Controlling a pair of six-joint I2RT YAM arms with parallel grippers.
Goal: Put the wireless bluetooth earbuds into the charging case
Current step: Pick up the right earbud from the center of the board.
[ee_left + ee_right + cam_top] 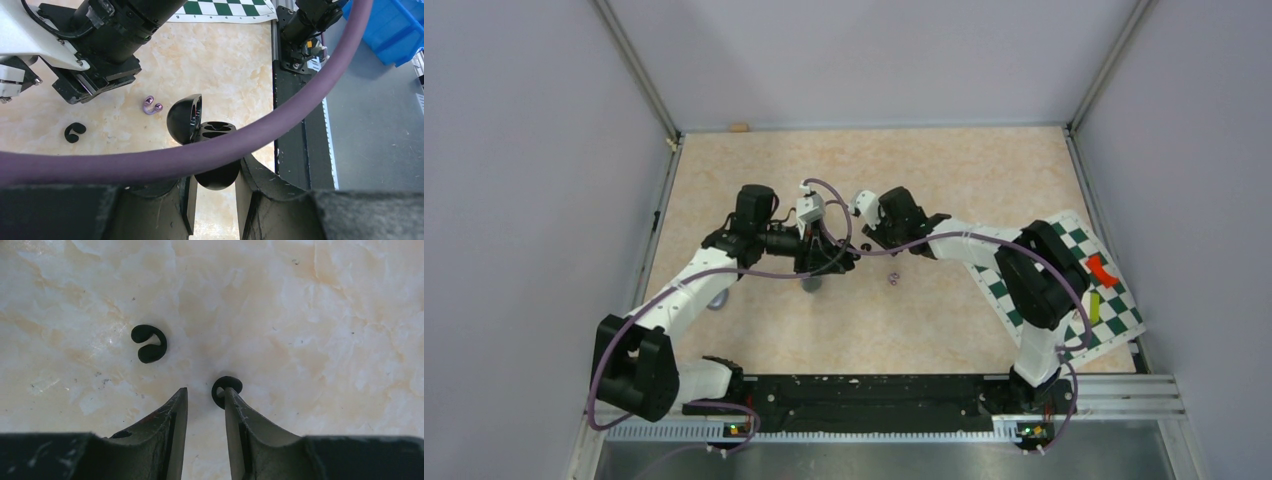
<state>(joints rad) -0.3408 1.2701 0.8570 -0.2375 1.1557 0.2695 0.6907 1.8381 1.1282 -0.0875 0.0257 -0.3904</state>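
Note:
The black round charging case [218, 176] is open, its lid [184, 118] tipped up to the left and its two slots [218, 129] empty. My left gripper [216, 186] is shut on the case's lower body; in the top view this is at the table's middle [814, 280]. Two black curled earbuds lie on the table in the right wrist view: one [149, 343] to the upper left, the other [225, 386] right at my right finger's tip. My right gripper [205, 392] is open and low over the table. A purple earbud [152, 106] lies beside the case's lid.
A green-and-white checkered mat [1079, 262] with a red piece [1102, 270] and a yellow-green piece [1095, 306] lies at the right. A small grey object [717, 300] lies by the left arm. A purple cable [210, 150] crosses the left wrist view.

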